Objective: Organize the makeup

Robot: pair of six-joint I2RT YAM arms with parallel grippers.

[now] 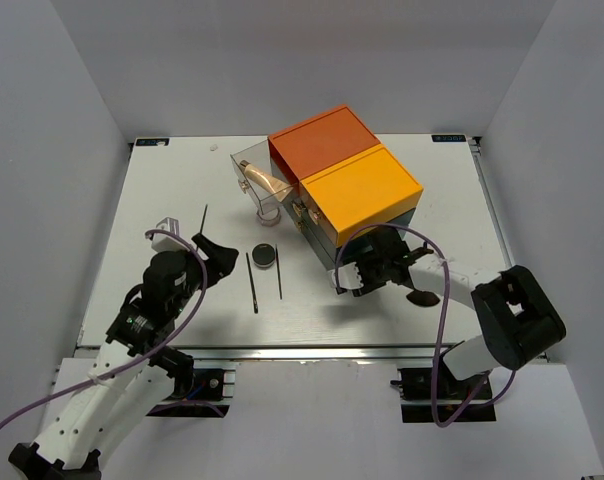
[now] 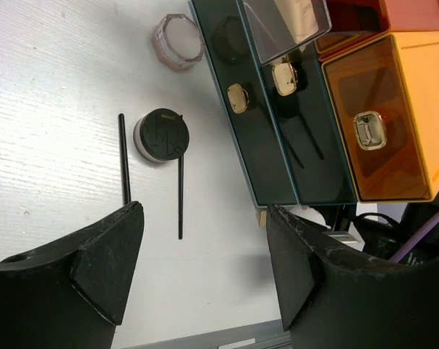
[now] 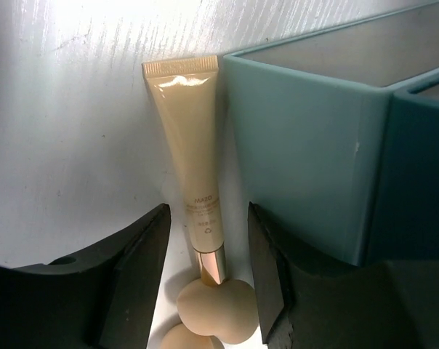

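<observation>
Straddling the beige tube (image 3: 187, 138) (print unreadable), right gripper (image 3: 207, 218) spread; left gripper (image 2: 205, 211) spread too.

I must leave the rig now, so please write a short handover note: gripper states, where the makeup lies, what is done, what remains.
Left gripper: open, empty, near two thin black sticks and a round black compact.
Right gripper: open, astride the beige tube, not yet gripping; beige egg-shaped sponges lie at its cap end.
Round pinkish jar stands by the orange, yellow and teal drawer box.
Done: perhaps one beige item in the open clear drawer. Left: all the rest.
</observation>
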